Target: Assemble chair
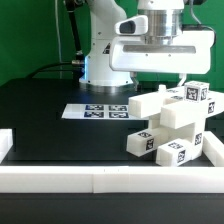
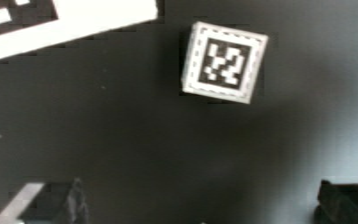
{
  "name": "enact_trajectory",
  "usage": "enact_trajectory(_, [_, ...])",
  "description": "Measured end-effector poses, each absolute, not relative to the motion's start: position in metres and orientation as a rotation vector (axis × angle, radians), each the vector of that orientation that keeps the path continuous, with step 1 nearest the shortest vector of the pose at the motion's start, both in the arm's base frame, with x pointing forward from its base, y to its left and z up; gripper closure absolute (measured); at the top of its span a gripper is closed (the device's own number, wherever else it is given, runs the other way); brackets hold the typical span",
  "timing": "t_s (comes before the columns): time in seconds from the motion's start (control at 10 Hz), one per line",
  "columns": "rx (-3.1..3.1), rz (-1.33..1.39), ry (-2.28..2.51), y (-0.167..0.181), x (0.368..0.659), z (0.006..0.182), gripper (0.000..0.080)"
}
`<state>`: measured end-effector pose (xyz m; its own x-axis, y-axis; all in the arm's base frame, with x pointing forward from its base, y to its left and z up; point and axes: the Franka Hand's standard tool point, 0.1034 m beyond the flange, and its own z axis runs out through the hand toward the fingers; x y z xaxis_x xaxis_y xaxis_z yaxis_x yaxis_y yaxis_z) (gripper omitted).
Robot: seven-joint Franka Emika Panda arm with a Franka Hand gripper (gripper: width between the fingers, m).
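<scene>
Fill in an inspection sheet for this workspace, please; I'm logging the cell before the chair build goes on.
Surface: black table, white border rails along its edges.
Job's things: white chair parts with tag markers, piled together at the exterior view's right, near the front rail.
Clutter: nothing seen.
Grippers: tool open, empty, hovering over bare table; a loose square tag lies ahead of it.
Cables: several, dark and pale, by the arm base.
Surroundings: marker board flat near the robot base; green backdrop.
</scene>
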<state>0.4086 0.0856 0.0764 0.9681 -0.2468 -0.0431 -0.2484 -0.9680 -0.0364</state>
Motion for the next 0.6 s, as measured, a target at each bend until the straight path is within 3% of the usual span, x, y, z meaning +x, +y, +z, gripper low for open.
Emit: enact_trajectory(0.6, [-3.074,0.025,0.373,0.099,0.428,0.078,0.015])
